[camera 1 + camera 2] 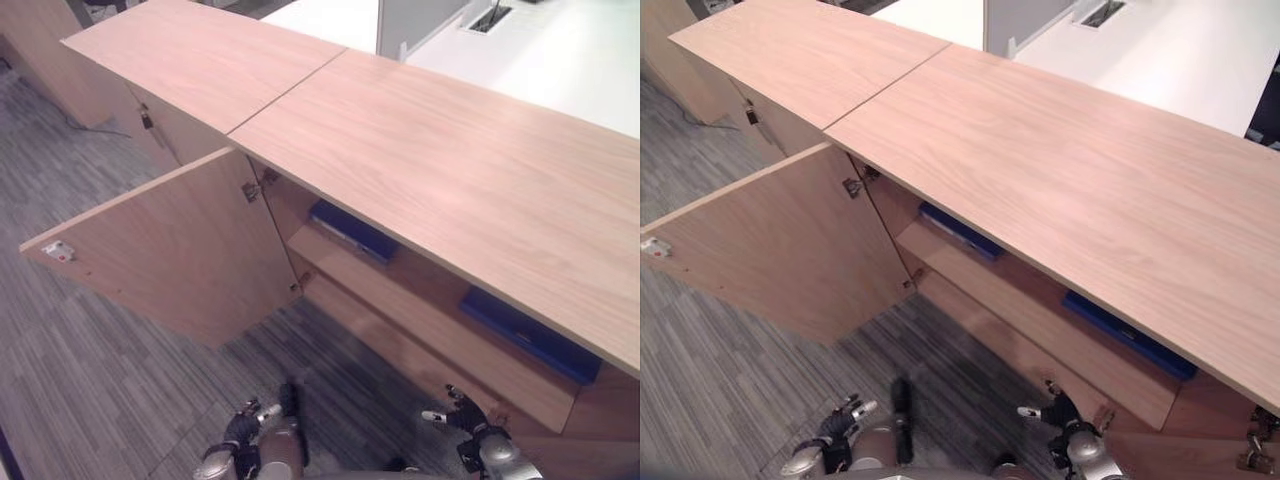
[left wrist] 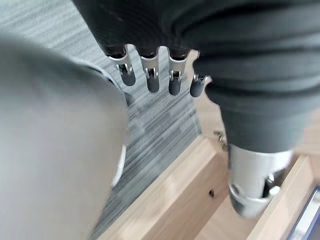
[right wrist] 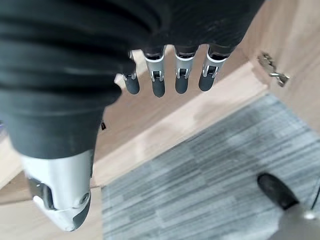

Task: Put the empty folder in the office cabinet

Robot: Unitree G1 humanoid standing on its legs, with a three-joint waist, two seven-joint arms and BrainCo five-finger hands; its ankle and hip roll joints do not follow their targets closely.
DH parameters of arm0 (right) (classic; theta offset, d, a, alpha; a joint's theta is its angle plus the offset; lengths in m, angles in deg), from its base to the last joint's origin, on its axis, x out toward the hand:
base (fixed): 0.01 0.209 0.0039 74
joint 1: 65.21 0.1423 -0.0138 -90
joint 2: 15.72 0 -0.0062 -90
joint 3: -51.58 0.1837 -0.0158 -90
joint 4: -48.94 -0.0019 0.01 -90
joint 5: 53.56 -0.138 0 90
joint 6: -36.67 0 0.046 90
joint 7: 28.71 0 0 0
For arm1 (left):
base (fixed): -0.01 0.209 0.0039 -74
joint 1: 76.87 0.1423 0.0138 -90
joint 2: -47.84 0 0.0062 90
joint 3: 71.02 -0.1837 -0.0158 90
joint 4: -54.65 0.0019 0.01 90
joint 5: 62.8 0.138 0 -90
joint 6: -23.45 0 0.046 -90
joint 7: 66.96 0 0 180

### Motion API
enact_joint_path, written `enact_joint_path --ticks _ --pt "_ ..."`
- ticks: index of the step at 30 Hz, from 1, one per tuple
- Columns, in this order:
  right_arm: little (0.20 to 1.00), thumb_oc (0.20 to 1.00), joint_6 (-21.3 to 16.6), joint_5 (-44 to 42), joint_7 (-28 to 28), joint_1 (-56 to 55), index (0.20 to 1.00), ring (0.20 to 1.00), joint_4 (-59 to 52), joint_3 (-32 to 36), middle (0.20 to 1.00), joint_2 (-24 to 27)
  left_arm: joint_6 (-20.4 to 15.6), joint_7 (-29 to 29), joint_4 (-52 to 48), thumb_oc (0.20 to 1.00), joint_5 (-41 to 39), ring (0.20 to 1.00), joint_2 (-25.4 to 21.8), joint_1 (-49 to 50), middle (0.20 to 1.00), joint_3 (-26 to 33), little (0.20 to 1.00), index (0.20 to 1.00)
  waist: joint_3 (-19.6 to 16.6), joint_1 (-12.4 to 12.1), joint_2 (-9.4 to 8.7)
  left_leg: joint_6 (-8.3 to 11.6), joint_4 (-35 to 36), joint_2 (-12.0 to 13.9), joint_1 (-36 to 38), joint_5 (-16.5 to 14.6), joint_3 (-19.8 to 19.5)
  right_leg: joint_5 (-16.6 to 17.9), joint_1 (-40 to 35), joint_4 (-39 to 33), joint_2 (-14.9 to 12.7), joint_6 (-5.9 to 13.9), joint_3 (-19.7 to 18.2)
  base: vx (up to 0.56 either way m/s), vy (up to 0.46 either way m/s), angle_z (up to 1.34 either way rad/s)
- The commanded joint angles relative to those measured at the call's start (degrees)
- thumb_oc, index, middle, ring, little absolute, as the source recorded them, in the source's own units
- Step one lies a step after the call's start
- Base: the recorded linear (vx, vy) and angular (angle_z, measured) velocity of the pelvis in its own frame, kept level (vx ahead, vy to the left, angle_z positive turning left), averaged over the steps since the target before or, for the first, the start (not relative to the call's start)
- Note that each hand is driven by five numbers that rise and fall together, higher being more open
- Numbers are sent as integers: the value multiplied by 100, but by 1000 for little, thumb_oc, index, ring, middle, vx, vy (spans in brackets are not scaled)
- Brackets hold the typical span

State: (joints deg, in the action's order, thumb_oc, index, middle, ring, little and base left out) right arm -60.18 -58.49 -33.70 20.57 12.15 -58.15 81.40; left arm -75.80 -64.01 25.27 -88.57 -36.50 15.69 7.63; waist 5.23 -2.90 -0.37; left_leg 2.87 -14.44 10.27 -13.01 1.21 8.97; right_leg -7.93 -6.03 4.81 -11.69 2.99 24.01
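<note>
Lying on the shelf [image 1: 420, 320] at frame centre, two folders [image 1: 352, 231] look stowed; both hands [image 1: 245, 428] hang released; door [image 1: 170, 255] open.

You won't find any readable text, number or sign here. The small white tag [image 1: 57, 251] at the outer corner of the open cabinet door [image 1: 180, 255] carries a red mark, but it is too small for you to make out as a letter or figure. The blue folders [image 1: 352, 231] on the cabinet shelf [image 1: 420, 310] show no label or spine print you could read. The wooden cabinet top [image 1: 430, 150] is plain, with no lettering. The white desk [image 1: 560, 50] behind it bears no sign either. In your wrist views, neither the wood panels nor the carpet show any print.
</note>
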Motion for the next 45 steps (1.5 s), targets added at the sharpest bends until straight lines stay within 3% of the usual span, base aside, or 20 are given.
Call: enact_joint_path --ticks 1,6,11,12,15,16,19,23,25,27,28,29,30,32,36,45 --pt "1000 1000 -43 125 13 393 1000 1000 150 262 1000 -175 -101 -75 -34 1000 140 1000 -119 -191 1000 143 1000 1000 165 80 53 716 1264 601 1067 675 -114 460 657 -53 -26 419 -314 -91 152 75" --pt "1000 1000 -4 120 67 310 1000 1000 203 329 1000 -193 -82 -54 90 1000 190 1000 -48 -76 1000 184 1000 1000 12 155 154 885 1441 803 1428 856 -17 632 583 -114 -181 518 98 -50 164 127" --pt "1000 1000 28 128 55 357 1000 1000 359 433 1000 -218 -54 -10 210 1000 273 1000 -41 -87 1000 173 1000 1000 11 68 130 924 1787 688 1474 609 216 783 363 -123 -462 699 432 26 215 59" --pt "1000 1000 52 126 46 401 1000 1000 464 477 1000 -271 -27 -16 300 1000 368 1000 -59 -117 1000 164 1000 1000 -15 40 53 841 1804 535 1450 390 153 882 299 -112 -607 796 465 111 298 77" --pt "1000 1000 73 56 6 507 1000 1000 547 547 1000 -391 -16 -22 350 1000 453 1000 -117 -211 1000 132 1000 1000 -7 -55 -85 676 1775 254 1372 163 20 1087 248 -75 -881 942 492 97 311 39" --pt "1000 1000 75 15 -1 564 1000 1000 614 586 1000 -484 -28 -27 359 1000 486 1000 -182 -270 1000 146 1000 1000 1 -104 -180 534 1775 34 1357 -3 -43 1231 255 -11 -1064 1036 468 84 233 20" --pt "1000 1000 91 21 5 612 1000 1000 666 592 1000 -571 -23 -27 343 1000 473 1000 -253 -322 1000 198 1000 1000 22 -140 -257 380 1781 -178 1371 -139 -90 1398 328 209 -1266 1077 402 80 220 11" --pt "1000 1000 134 12 32 754 1000 1000 802 500 1000 -746 -12 -34 214 1000 312 1000 -392 -361 1000 350 1000 1000 155 -180 -319 124 1807 -453 1423 -241 -33 2069 724 854 -1550 1149 144 42 225 17" --pt "1000 1000 129 -10 36 788 1000 1000 794 452 1000 -776 -26 -40 126 1000 250 1000 -465 -363 1000 363 1000 1000 245 -190 -234 38 1805 -463 1422 -225 -72 1929 903 1103 -1334 1100 -128 17 231 -6" --pt "1000 1000 101 -45 47 737 1000 1000 785 437 1000 -800 -54 -38 72 1000 246 1000 -440 -331 1000 328 1000 1000 256 -132 -157 -35 1843 -520 1486 -240 -162 1514 1077 1146 -856 999 -545 72 225 4" --pt "1000 1000 84 -108 30 708 1000 1000 800 440 1000 -799 -67 -35 68 1000 257 1000 -417 -336 1000 273 1000 1000 274 -67 -95 -72 1853 -551 1516 -232 -270 1062 1146 1093 -431 856 -780 59 139 18" --pt "1000 1000 84 -109 30 710 1000 1000 800 441 1000 -797 -67 -35 68 1000 257 1000 -415 -339 1000 273 1000 1000 263 -66 -89 -67 1856 -542 1499 -218 -272 1076 1156 1079 -420 845 -773 91 148 30" --pt "1000 1000 75 -165 35 669 1000 1000 892 426 1000 -802 -71 -42 100 1000 299 1000 -386 -382 1000 194 1000 1000 280 -21 -67 -111 1862 -663 1493 -183 -425 700 1180 823 55 725 -967 74 67 54" --pt "1000 1000 54 -164 17 653 1000 1000 990 419 1000 -823 -83 -62 208 1000 375 1000 -360 -429 1000 170 1000 1000 262 -44 -113 -116 1877 -775 1496 -222 -518 679 1001 540 92 683 -736 73 24 65" --pt "1000 1000 46 -137 31 608 1000 1000 1108 399 1000 -764 -100 -70 336 1000 436 1000 -324 -460 1000 210 1000 1000 185 9 -148 -103 1940 -831 1560 -225 -590 722 872 210 244 723 -1096 73 -35 49" --pt "1000 1000 82 -192 18 395 1000 1000 1433 479 1000 -730 -184 -76 186 1000 639 1000 -180 -409 1000 20 1000 1000 -40 44 -182 12 1944 -790 1764 -299 -553 868 252 -579 231 685 -995 73 -60 -2"
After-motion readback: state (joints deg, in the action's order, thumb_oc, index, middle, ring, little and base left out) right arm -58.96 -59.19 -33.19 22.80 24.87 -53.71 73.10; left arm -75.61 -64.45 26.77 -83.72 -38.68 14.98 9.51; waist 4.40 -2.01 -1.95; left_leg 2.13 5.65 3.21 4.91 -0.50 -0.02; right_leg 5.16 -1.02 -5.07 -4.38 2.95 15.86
